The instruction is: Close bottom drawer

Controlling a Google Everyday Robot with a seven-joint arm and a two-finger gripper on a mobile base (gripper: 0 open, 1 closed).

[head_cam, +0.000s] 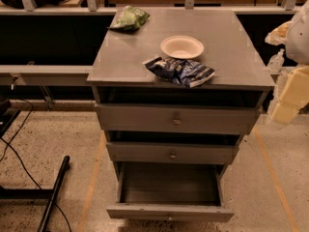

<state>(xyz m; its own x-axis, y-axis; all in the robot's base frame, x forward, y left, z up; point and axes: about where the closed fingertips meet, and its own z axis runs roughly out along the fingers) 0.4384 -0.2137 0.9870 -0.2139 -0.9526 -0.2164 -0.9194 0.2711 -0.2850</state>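
Note:
The grey cabinet point(125, 57) stands in the middle of the camera view with three drawers. The bottom drawer point(169, 211) is pulled far out, with its slim front panel near the lower edge of the view and its inside point(169, 182) bare. The mid-sized drawer point(171, 153) and the tall top drawer point(176, 120) with its brass knob each stand slightly out. My gripper point(289, 98) shows as pale, blurred parts at the right edge. It is level with the cabinet top, well above and to the right of the bottom drawer, and touches nothing.
On the cabinet top lie a white bowl point(182, 46), a blue snack bag point(181, 71) and a green bag point(129, 18). A black pole point(53, 192) and cables lie on the floor at the left. A long counter point(43, 71) runs behind.

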